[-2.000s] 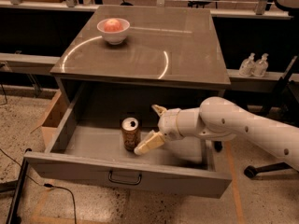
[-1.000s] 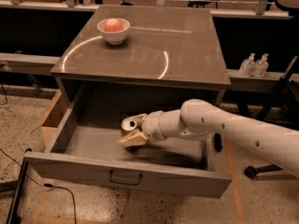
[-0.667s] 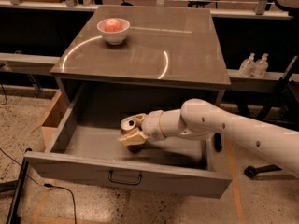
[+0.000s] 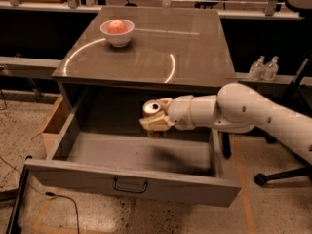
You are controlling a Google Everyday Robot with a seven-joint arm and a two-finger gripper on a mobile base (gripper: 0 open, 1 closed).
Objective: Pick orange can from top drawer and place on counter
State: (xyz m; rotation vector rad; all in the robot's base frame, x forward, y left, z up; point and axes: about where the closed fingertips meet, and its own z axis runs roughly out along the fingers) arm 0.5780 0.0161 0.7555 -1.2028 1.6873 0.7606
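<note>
The top drawer stands pulled open below the counter. My gripper reaches in from the right on the white arm and is shut on the orange can. It holds the can lifted above the drawer floor, just below the counter's front edge. Only the can's silver top and a bit of its body show; the rest is hidden by the gripper.
A white bowl with a reddish fruit sits at the counter's back left. A cardboard box stands on the floor left of the drawer. Two small bottles sit on a ledge at the right.
The gripper closed on the can on the drawer floor and has since lifted it up and slightly right, towards the counter's front edge.
</note>
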